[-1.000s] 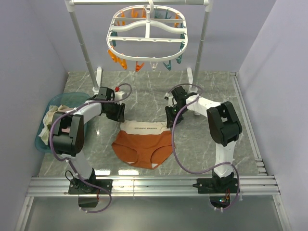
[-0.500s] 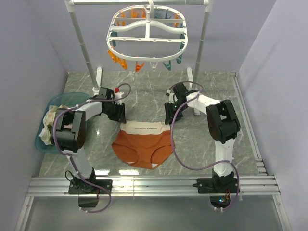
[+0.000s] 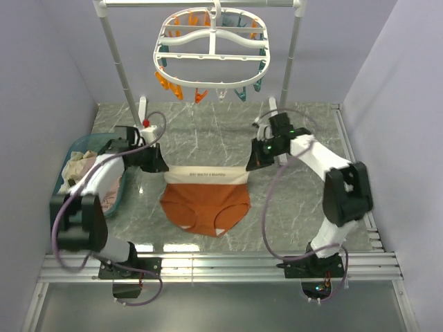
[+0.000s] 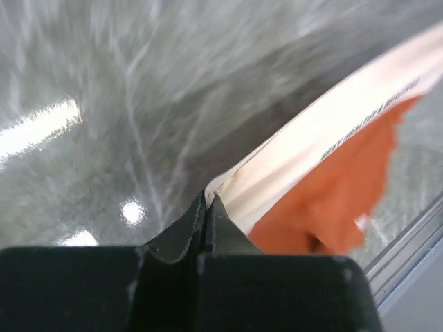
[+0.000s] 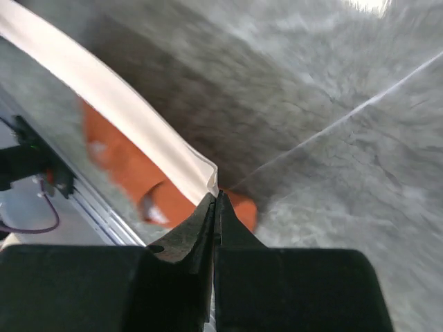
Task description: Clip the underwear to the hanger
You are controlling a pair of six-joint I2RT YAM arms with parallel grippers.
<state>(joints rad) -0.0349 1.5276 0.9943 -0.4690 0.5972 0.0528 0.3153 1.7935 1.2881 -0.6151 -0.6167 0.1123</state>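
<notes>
Pinching the underwear [image 3: 205, 204] taut by its waistband ends, left end effector [image 3: 160, 166] at 9 o'clock, right end effector [image 3: 250, 166] at 3, over the surface [image 3: 208, 131] at 6 o'clock from the hanger [image 3: 211, 45], likely risking a thin edge slipping out under tension.

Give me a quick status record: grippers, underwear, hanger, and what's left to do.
left gripper: shut on the left end of the waistband
right gripper: shut on the right end of the waistband
underwear: waistband pulled taut between the grippers, orange body trailing toward the arm bases
hanger: hanging from the rack at the far side, apart from the underwear
clothespins: dangling from the hanger, none on the underwear
task: not yet clipped
</notes>
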